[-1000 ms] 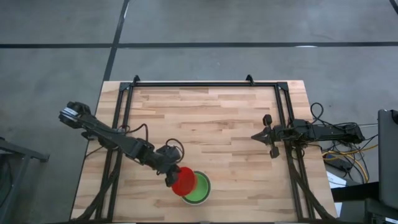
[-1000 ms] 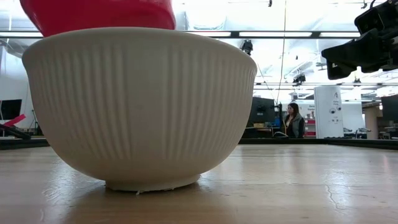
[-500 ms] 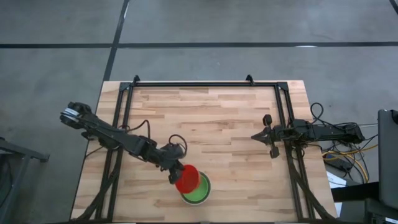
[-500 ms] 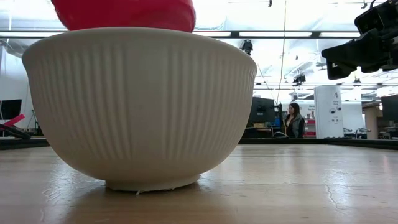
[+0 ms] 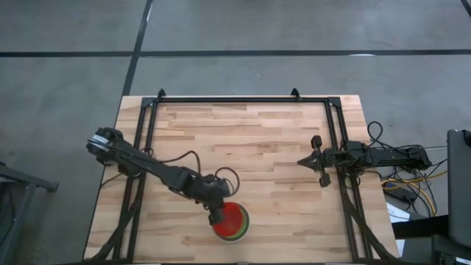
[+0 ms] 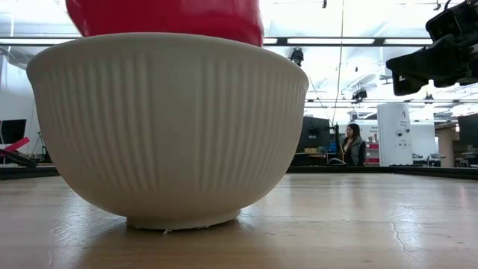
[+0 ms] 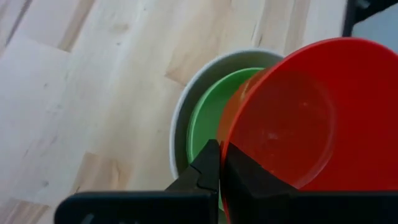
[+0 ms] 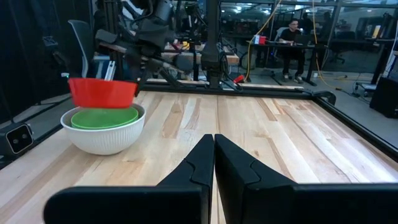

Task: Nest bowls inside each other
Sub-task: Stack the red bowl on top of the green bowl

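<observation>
One bowl left to seat: white bowl [image 8: 102,134] near the table's front edge holds the green bowl [image 8: 104,116]; red bowl [image 8: 102,92] hovers just above, rim pinched tight by left gripper [image 7: 219,163]. Right gripper [image 8: 213,152] waits shut, well apart.

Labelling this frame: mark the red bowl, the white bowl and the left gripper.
red bowl [image 8: 102,93], right wrist view, on its outer side wall.
white bowl [image 6: 168,127], low view, on its ribbed wall.
left gripper [image 7: 221,163], left wrist view, between its fingertips at the bowl's rim.
</observation>
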Controlling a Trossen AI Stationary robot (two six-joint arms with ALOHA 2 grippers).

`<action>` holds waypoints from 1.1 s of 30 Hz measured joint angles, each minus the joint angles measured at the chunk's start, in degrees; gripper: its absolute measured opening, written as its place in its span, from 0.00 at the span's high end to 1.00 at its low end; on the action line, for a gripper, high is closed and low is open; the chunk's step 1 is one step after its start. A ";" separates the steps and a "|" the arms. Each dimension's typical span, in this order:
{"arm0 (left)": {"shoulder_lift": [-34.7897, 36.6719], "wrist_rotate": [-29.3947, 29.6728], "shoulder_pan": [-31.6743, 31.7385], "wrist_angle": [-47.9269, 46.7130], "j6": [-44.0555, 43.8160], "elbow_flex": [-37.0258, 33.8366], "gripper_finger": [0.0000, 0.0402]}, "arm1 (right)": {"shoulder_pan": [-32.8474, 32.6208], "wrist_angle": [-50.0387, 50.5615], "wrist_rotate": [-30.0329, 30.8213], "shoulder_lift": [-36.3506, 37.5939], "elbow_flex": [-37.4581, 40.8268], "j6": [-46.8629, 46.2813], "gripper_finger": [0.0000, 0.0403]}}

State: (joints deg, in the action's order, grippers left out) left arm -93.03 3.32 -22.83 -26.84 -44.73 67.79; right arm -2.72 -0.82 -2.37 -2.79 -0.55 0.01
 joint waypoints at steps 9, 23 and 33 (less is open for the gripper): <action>-6.19 -2.94 0.00 -5.08 0.78 5.84 0.98 | -0.02 0.00 0.00 0.00 -0.01 0.00 0.98; -6.91 -3.79 1.09 -6.25 -2.65 6.10 0.98 | 0.00 0.00 0.00 0.00 0.00 0.01 0.98; -6.91 -3.31 1.31 -6.22 -3.28 6.08 0.98 | -0.02 0.00 0.00 0.00 0.00 0.00 0.98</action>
State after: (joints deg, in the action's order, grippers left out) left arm -99.94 0.01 -21.52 -33.06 -48.01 73.87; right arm -2.74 -0.82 -2.37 -2.79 -0.55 0.01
